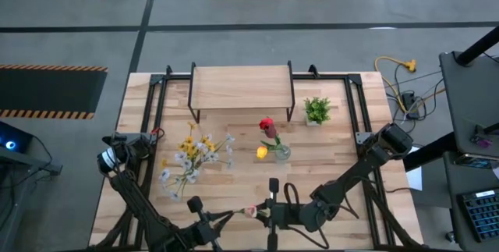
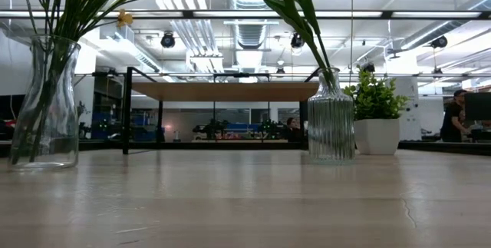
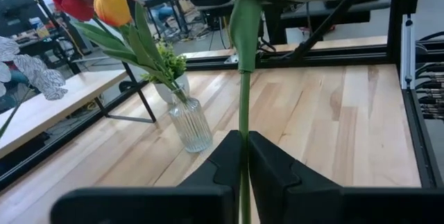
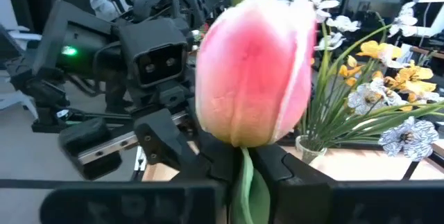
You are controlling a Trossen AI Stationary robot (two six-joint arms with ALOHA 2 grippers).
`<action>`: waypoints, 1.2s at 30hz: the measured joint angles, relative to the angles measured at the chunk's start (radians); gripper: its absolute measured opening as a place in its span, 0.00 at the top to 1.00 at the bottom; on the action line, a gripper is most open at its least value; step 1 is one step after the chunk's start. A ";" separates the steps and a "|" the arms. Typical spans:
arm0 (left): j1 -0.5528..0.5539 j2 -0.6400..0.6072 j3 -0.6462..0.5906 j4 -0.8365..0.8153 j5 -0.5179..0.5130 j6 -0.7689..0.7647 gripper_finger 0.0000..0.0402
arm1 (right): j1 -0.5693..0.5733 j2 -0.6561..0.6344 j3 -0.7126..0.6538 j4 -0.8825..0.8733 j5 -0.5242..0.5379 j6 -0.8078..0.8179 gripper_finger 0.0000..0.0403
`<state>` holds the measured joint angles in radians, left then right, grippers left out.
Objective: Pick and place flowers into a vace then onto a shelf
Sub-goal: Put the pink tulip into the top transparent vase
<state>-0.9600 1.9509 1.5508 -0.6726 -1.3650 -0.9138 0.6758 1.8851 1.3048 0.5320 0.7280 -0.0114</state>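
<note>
Both grippers are pinched on the same pink tulip [image 4: 253, 78] at the near edge of the table: the left gripper [image 3: 244, 156] is clamped on the stem, and the right gripper [image 4: 243, 165] is closed right under the head. The risk is the handoff. If both arms pull while clamped, the thin stem probably kinks or snaps. The ribbed vase [image 1: 281, 153] with the red and yellow tulips sits mid-table, well away, so the swing over should clear it.

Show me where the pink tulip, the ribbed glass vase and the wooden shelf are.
pink tulip [image 4: 253, 71]: right wrist view, middle of the pink head.
ribbed glass vase [image 3: 191, 123]: left wrist view, middle of the glass body.
shelf [image 1: 242, 86]: high view, bare middle of the plank top.
</note>
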 joint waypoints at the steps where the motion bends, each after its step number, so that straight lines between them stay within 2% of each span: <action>1: 0.000 0.000 0.000 0.000 0.000 0.000 0.97 | 0.001 0.000 0.000 -0.001 0.000 -0.004 0.96; 7: -0.007 -0.006 0.000 0.000 0.007 0.050 0.82 | 0.014 -0.006 0.000 -0.038 0.005 -0.021 0.97; 14: -0.059 -0.062 0.000 -0.004 0.010 0.052 0.69 | 0.049 -0.066 0.000 -0.299 0.028 0.128 0.97; 24: -0.169 -0.146 0.000 -0.040 0.009 0.052 0.68 | 0.138 -0.207 0.000 -0.816 0.183 0.491 0.97; 30: -0.192 -0.155 0.000 -0.060 0.004 0.052 0.68 | 0.190 -0.304 0.000 -1.074 0.339 0.684 0.97; 36: -0.192 -0.155 -0.001 -0.067 0.004 0.052 0.68 | 0.204 -0.416 0.000 -1.264 0.371 0.824 0.97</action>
<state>-1.1519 1.7954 1.5497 -0.7397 -1.3614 -0.8615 0.8795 1.4693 1.3052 -0.7322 1.0994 0.8122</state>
